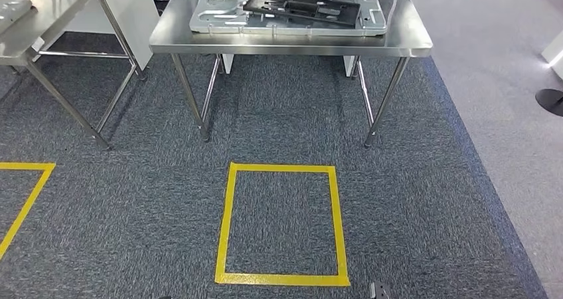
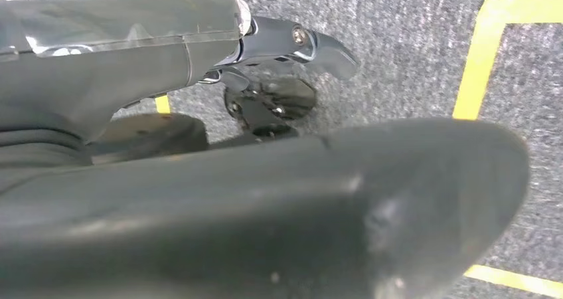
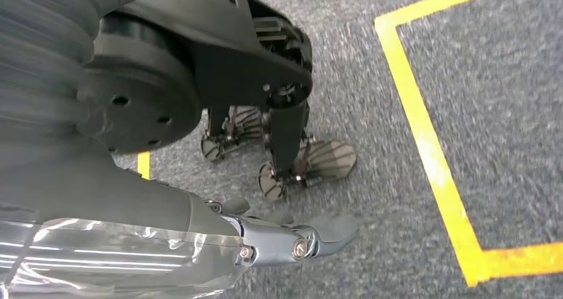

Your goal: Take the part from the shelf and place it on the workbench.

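From the head, the black part (image 1: 302,7) already lies on a grey plate (image 1: 219,16) on the steel workbench (image 1: 398,43), so placing looks done; each wrist shows the left hand (image 2: 292,43) and right hand (image 3: 292,236) hanging empty over carpet (image 3: 504,113), fingers loosely extended.

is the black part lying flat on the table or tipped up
Flat. The black part lies on the grey metal plate, which rests on the steel table; no edge looks raised.

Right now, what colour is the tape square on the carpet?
Yellow tape square, clearest in the head view.
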You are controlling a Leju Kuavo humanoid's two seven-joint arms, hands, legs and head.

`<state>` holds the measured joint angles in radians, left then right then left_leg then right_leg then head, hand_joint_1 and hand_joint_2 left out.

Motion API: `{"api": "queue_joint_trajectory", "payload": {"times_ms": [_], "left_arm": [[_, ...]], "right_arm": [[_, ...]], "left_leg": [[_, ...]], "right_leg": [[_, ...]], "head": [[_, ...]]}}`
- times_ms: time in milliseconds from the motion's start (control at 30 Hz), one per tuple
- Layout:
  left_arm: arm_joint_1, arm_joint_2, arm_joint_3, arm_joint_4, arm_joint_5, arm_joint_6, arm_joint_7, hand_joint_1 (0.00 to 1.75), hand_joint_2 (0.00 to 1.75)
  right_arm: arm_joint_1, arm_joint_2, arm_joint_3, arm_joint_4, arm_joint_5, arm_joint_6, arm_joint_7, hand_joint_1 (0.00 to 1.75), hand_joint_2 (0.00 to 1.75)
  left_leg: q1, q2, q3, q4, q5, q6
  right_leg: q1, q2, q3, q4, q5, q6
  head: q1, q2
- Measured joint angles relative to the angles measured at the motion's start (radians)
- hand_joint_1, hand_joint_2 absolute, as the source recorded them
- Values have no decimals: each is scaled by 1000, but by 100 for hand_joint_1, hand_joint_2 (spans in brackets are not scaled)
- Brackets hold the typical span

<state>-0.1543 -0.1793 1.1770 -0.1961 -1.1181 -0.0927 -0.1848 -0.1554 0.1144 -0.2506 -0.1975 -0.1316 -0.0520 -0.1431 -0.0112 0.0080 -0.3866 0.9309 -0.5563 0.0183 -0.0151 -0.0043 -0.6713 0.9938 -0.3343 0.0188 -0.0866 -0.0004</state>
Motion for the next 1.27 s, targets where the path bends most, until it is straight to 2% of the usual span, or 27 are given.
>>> {"api": "queue_joint_trajectory", "payload": {"times_ms": [33, 67, 100, 167, 200, 233, 267, 300, 333, 400, 433, 467, 533, 567, 600, 667, 700, 733, 767, 800, 867, 933, 1033, 1067, 1133, 1200, 1267], "left_arm": [[1, -1, 0, 0, 0, 1, 1, 0, 0], [1, -1, 0, 0, -1, 2, 1, 0, 44], [2, -2, 0, 0, -1, 4, 2, 0, 87], [2, -2, -1, 0, -4, 14, 3, 0, 175], [2, -2, -1, 0, -7, 21, 6, 0, 175], [3, -2, -1, 0, -9, 27, 11, 0, 175], [3, -3, -2, 0, -12, 33, 18, 0, 175], [4, -3, -2, 0, -13, 39, 24, 0, 175], [4, -4, -2, 0, -13, 42, 29, 0, 175], [5, -6, -2, 0, -14, 45, 32, 0, 175], [6, -7, -2, 0, -14, 45, 33, 0, 175], [6, -8, -2, 0, -14, 43, 34, 0, 175], [6, -8, -2, 0, -13, 34, 40, 0, 175], [6, -8, -2, 0, -12, 30, 43, 0, 175], [7, -8, -2, 0, -12, 27, 46, 0, 175], [12, -8, -9, 0, -8, 24, 50, 0, 175], [19, -7, -19, 0, 0, 23, 52, 0, 175], [28, -6, -36, 0, 14, 23, 54, 0, 175], [40, -4, -56, 0, 32, 23, 57, 0, 175], [51, -2, -76, 0, 52, 24, 59, 0, 175], [71, 2, -116, 0, 96, 27, 65, 0, 87], [88, 6, -158, 0, 142, 30, 70, 0, 0], [110, 17, -229, 0, 220, 35, 78, 0, 0], [115, 21, -254, 0, 246, 36, 81, 0, 0], [122, 30, -304, -4, 297, 39, 87, 0, 0], [125, 39, -352, -15, 346, 43, 92, 0, 0], [127, 45, -388, -28, 383, 46, 96, 0, 0]], "right_arm": [[0, 0, 0, 0, -1, 0, 0, 0, 175], [0, 0, 0, 0, -2, 1, -1, 0, 175], [0, 0, 0, 0, -3, 1, -2, 0, 175], [0, 0, 0, 0, -4, 3, -6, 0, 175], [0, 0, 0, 0, -2, 5, -7, 0, 175], [0, 0, 0, 0, 1, 8, -8, 0, 175], [0, 0, 1, 0, 4, 12, -8, 0, 175], [-1, 0, 2, 0, 8, 15, -9, 0, 175], [-2, -1, 3, 0, 9, 17, -9, 0, 175], [-7, -2, 4, -2, 11, 19, -10, 0, 175], [-9, -3, 4, -2, 12, 20, -10, 0, 175], [-11, -3, 6, -2, 14, 23, -11, 0, 175], [-11, -3, 10, -2, 23, 37, -15, 0, 175], [-12, -4, 14, -2, 30, 47, -19, 0, 175], [-14, -3, 20, -2, 38, 60, -24, 0, 175], [-17, -3, 34, -3, 54, 83, -32, 0, 175], [-16, -4, 42, -6, 60, 90, -35, 0, 175], [-15, -4, 50, -11, 64, 93, -35, 0, 175], [-14, -5, 57, -17, 67, 94, -34, 0, 175], [-13, -6, 63, -25, 69, 94, -33, 0, 175], [-13, -8, 74, -42, 73, 94, -28, 0, 87], [-12, -11, 84, -57, 77, 93, -22, 0, 0], [-2, -18, 98, -77, 81, 89, -10, 0, 0], [5, -21, 102, -81, 81, 88, -6, 0, 0], [23, -27, 110, -86, 83, 88, 3, 0, 0], [47, -32, 118, -86, 85, 86, 12, 0, 0], [71, -35, 123, -86, 88, 84, 18, 0, 0]], "left_leg": [[0, 2, -9, -2, 12, 8], [2, 4, -20, -5, 25, 16], [4, 5, -33, -7, 37, 22], [1, 7, -64, -5, 62, 27], [0, 8, -81, -2, 74, 27], [-1, 10, -99, 2, 85, 27], [-1, 11, -117, 8, 94, 25], [-2, 11, -134, 15, 102, 24], [-3, 11, -148, 23, 108, 21], [-6, 11, -169, 42, 116, 15], [-7, 12, -175, 49, 119, 10], [-7, 14, -179, 52, 122, 5], [-6, 13, -184, 60, 122, -6], [-5, 10, -193, 81, 105, -12], [-2, 6, -211, 121, 76, -18], [7, 1, -263, 253, -3, -31], [11, 1, -285, 314, -28, -36], [15, 1, -292, 345, -35, -40], [20, 1, -279, 335, -21, -44], [24, 1, -247, 285, 8, -47], [30, -1, -162, 139, 58, -48], [27, -5, -123, 65, 71, -37], [24, -6, -128, 59, 71, -12], [23, -5, -130, 57, 74, -4], [21, -2, -136, 53, 81, 11], [14, -1, -144, 54, 84, 18], [8, 0, -149, 56, 86, 20]], "right_leg": [[-1, 1, -5, 4, -10, 5], [-1, 2, -14, 25, -43, 8], [-1, 2, -28, 66, -94, 11], [-1, 3, -61, 198, -193, 16], [0, 3, -72, 262, -206, 18], [0, 3, -72, 305, -194, 19], [0, 3, -54, 312, -167, 19], [1, 3, -15, 276, -140, 16], [2, 2, 43, 207, -129, 11], [7, 1, 157, 49, -155, -1], [10, 0, 189, 2, -172, -7], [12, -1, 199, -20, -182, -12], [9, -2, 196, -28, -173, -24], [6, -2, 193, -31, -167, -31], [3, -3, 189, -34, -160, -36], [4, -4, 173, -31, -150, -40], [4, -4, 166, -28, -146, -40], [3, -4, 160, -26, -144, -38], [2, -3, 154, -23, -141, -36], [1, -1, 150, -19, -140, -33], [-2, 2, 143, -11, -140, -24], [0, 3, 138, -5, -139, -11], [0, 3, 134, 0, -138, 9], [-2, 3, 128, 13, -149, 14], [-4, 3, 86, 106, -208, 18], [-3, 3, 19, 248, -276, 18], [-3, 3, -13, 317, -294, 16]], "head": [[0, 0], [0, 0], [0, 0], [0, 0], [0, 0], [0, 0], [0, 0], [0, 0], [0, 0], [0, 0], [0, 0], [0, 0], [0, 0], [0, 0], [0, 0], [0, 0], [0, 0], [0, 0], [0, 0], [0, 0], [0, 0], [0, 0], [0, 0], [0, 0], [0, 0], [0, 0], [0, 0]]}}
